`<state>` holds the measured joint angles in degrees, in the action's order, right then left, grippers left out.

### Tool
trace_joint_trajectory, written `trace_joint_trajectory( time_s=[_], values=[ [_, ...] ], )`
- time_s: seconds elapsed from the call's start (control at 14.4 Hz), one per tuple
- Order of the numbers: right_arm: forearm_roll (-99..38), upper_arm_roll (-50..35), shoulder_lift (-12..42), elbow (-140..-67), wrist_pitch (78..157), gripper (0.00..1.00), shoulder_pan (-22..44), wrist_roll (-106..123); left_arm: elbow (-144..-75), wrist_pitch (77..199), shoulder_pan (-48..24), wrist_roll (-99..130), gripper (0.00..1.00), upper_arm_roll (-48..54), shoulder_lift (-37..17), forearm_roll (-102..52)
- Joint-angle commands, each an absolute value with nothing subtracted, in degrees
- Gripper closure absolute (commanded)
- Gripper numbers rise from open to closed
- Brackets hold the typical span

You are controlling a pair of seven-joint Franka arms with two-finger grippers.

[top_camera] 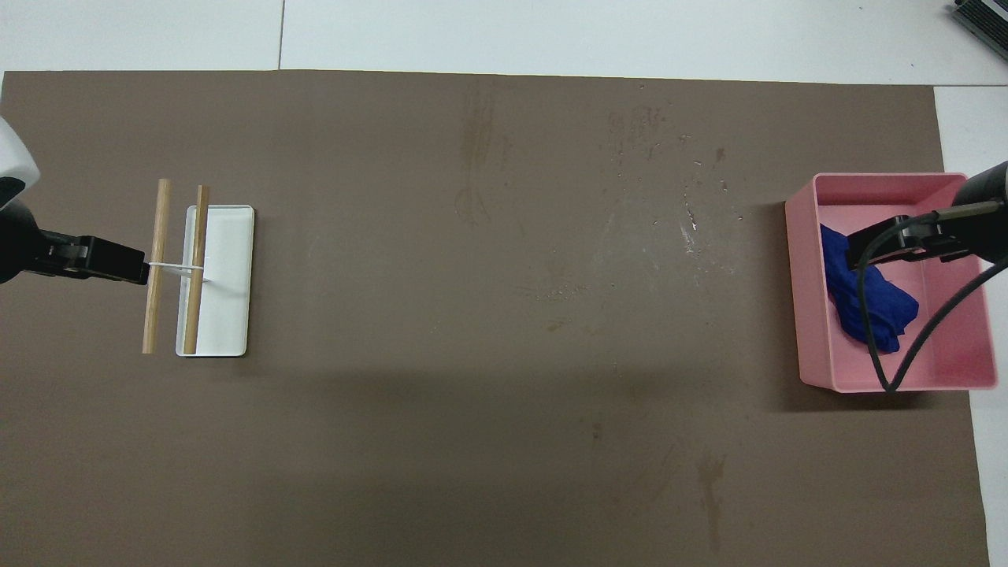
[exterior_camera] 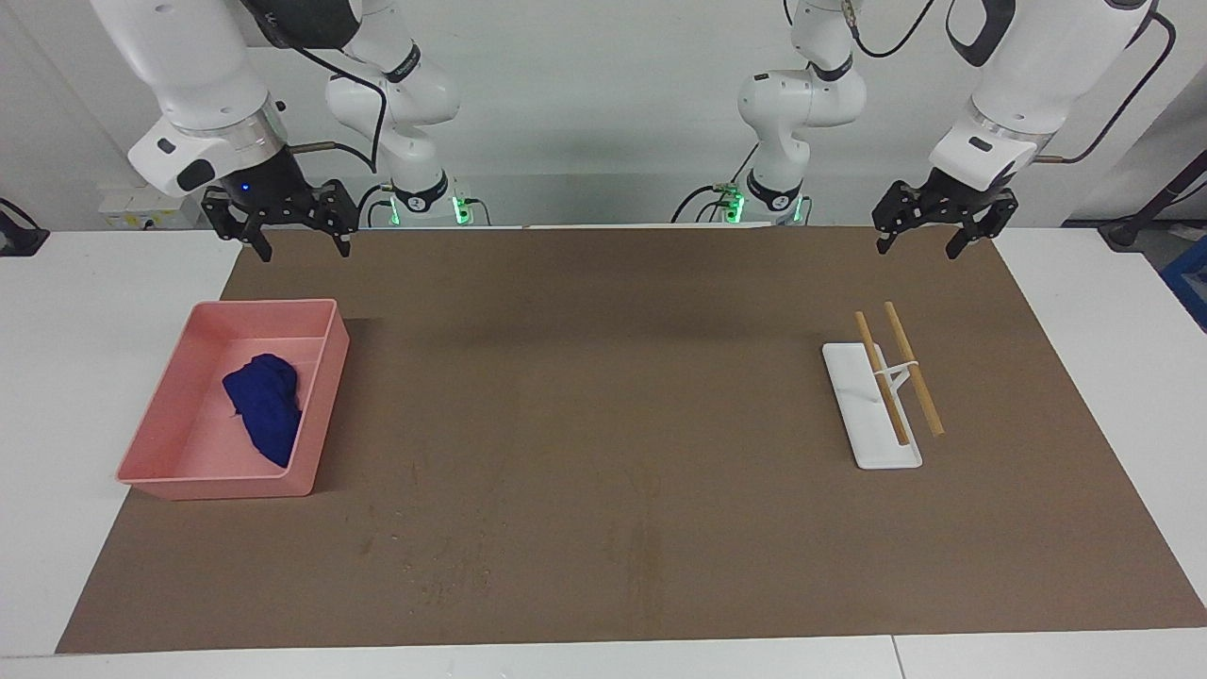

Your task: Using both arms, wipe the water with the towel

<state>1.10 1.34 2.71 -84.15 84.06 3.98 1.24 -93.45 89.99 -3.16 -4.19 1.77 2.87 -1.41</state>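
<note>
The royal-blue towel [exterior_camera: 264,405] lies bunched in the pink tray [exterior_camera: 189,471] at the right arm's end of the table; it also shows in the overhead view [top_camera: 846,303]. Water droplets [top_camera: 687,216] glisten on the brown mat beside the tray, toward the middle. My right gripper [exterior_camera: 302,247] hangs open and empty, well above the tray's end nearer the robots, and it also shows in the overhead view [top_camera: 890,244]. My left gripper [exterior_camera: 921,247] hangs open and empty over the mat near the white plate, and it also shows in the overhead view [top_camera: 118,264].
A white rectangular plate [exterior_camera: 872,443] lies at the left arm's end with two wooden sticks [exterior_camera: 913,370] joined by a white piece, one lying on the plate. The brown mat [exterior_camera: 603,396] covers most of the white table. A black cable [top_camera: 870,315] hangs over the tray.
</note>
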Motion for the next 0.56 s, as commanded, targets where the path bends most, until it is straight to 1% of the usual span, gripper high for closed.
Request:
trace_joint_trajectory(
  time_s=[0.0,0.49],
  values=[
    [0.52,1.23,1.23,-85.87,84.29,0.00,3.34,0.35,-94.13,89.65,-2.37,-3.60,0.00,2.29,3.43,-2.11],
    [1.23,1.49,1.23,-85.96,85.52,0.00,3.08,0.35,-94.13,89.65,-2.46,-3.60,0.00,2.29,3.43,-2.11]
  ],
)
